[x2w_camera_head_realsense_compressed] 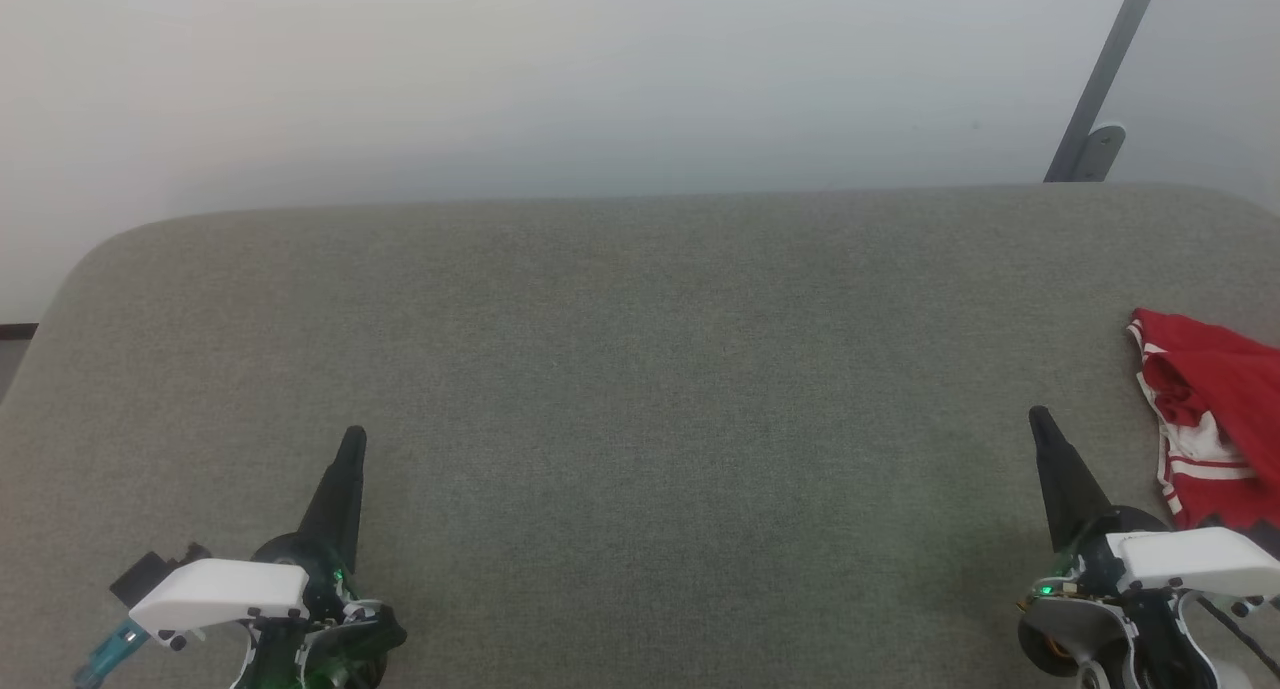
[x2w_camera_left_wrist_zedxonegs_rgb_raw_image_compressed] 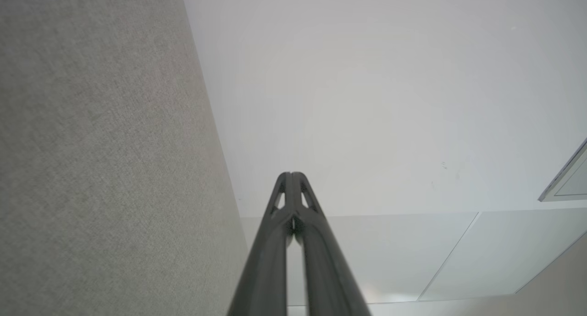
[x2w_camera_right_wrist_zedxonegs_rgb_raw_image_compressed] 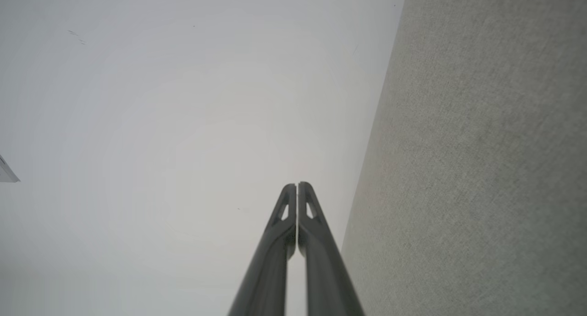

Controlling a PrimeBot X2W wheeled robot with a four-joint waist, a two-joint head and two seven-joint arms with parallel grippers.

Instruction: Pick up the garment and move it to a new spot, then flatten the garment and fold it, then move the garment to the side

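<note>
Pointing up the table (x2w_camera_head_realsense_compressed: 640,369) — left gripper (x2w_camera_head_realsense_compressed: 353,437): jaws are pressing together, gripping nothing.
Right gripper (x2w_camera_head_realsense_compressed: 1038,416): jaws are pressing together likewise, empty.
Garment (x2w_camera_head_realsense_compressed: 1215,389): is lying crumpled at the table's far right edge — just beside the right gripper.

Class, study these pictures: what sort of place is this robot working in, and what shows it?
Probably a plain indoor test room or lab: a broad grey fabric-covered surface against a bare pale wall, a slanted metal bracket, and one crumpled red garment.
</note>
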